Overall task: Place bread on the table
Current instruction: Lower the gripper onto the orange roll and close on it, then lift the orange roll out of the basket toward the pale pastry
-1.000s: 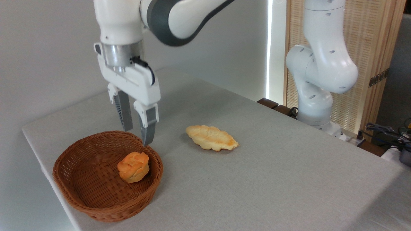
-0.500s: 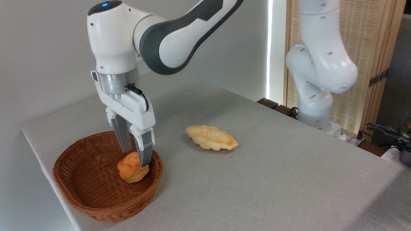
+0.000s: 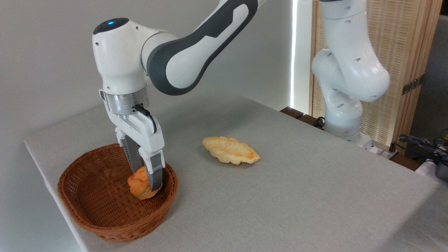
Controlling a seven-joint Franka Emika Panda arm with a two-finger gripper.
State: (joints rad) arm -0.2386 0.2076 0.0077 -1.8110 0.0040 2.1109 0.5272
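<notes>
Round, knotted orange-golden bread [image 3: 140, 182] sitting in the wicker basket [image 3: 87, 210], toward its 3 o'clock wall. Straddled by the claw [image 3: 145, 179], pointing straight down, fingers either side; whether pinching or merely alongside, cannot tell. Pale leaf-shaped pastry [image 3: 230, 149] lying at 2 o'clock on the cloth-textured bench [image 3: 297, 196].
</notes>
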